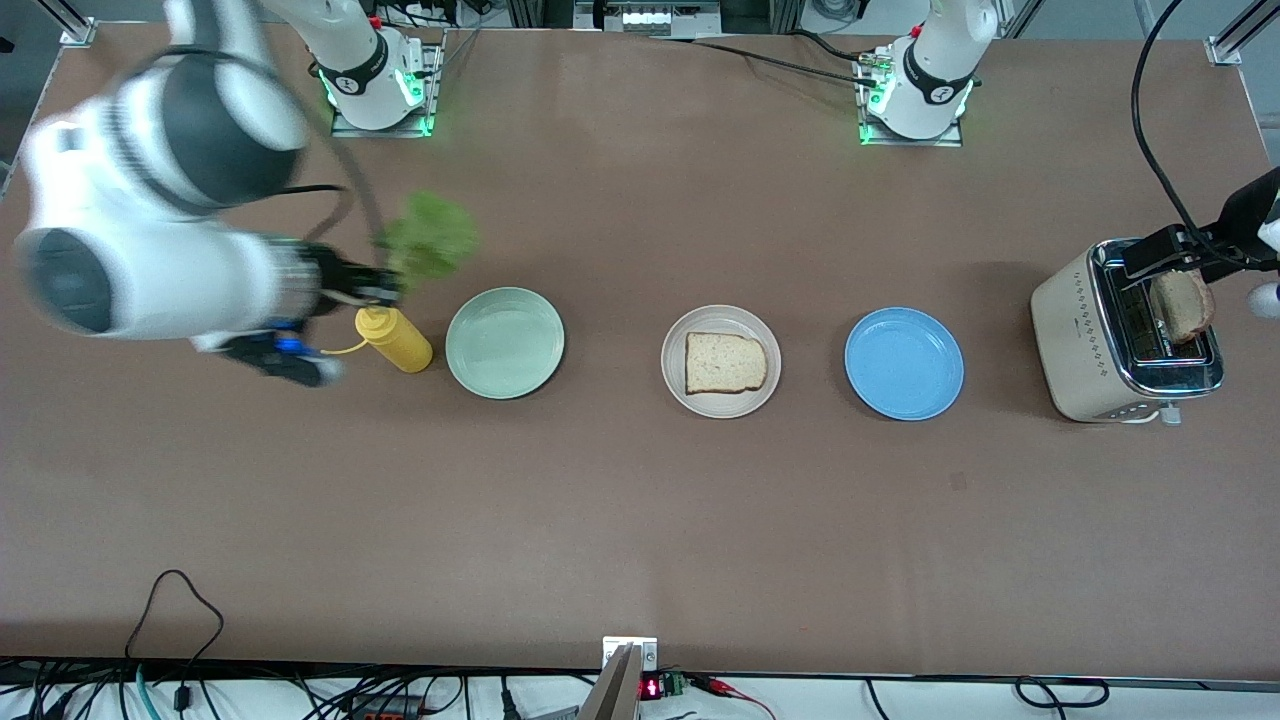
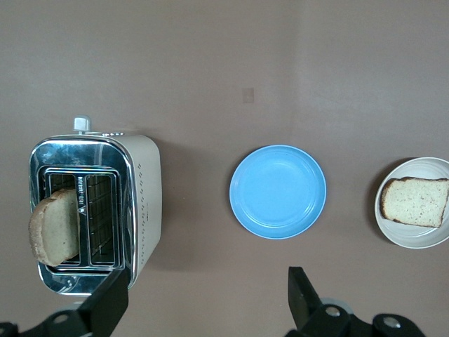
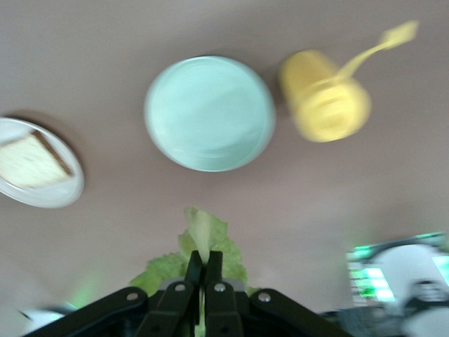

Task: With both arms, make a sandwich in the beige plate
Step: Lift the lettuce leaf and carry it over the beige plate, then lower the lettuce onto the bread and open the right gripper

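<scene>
1 light brown bread slice lies on the round pale beige plate at mid-worktop. The right claw, pinched on a ruffled green lettuce leaf, hangs above the yellow squeeze bottle; the left claw, spread wide and empty, hovers over the cream toaster, where a second browned slice waits. Lettuce and top slice remain unplaced.

Right hand and its lettuce smear on my front feed. The beige plate is clipped at three o'clock on my left wrist feed. The toaster hides the toast's lower part.
</scene>
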Controlling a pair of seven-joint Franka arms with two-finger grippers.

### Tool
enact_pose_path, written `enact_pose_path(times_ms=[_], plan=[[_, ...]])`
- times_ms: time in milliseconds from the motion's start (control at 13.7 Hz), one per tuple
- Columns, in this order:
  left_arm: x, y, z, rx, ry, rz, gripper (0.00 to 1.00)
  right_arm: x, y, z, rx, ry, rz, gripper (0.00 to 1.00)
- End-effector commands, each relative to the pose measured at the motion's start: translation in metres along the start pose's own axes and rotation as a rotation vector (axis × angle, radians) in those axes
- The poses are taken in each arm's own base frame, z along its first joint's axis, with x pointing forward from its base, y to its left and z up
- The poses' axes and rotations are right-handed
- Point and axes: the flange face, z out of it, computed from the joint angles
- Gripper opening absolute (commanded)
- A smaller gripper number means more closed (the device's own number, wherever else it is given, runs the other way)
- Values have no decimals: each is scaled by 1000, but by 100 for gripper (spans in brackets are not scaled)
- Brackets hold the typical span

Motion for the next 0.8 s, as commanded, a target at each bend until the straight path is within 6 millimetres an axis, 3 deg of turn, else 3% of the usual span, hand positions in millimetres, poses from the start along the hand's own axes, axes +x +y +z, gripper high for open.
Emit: enact_pose_path(times_ms=[0, 292, 585, 731], plan=[[2, -5, -7, 15, 26, 10, 100, -20, -79, 56, 50, 43, 149, 0], [2, -6, -5, 15, 25, 8, 100, -50, -166, 145, 137, 101, 314, 0], [3, -8, -4, 15, 23, 4, 100, -72, -220, 228, 231, 162, 424, 0], [3, -8, -4, 17, 23, 4, 100, -73, -234, 259, 288, 188, 461, 0]])
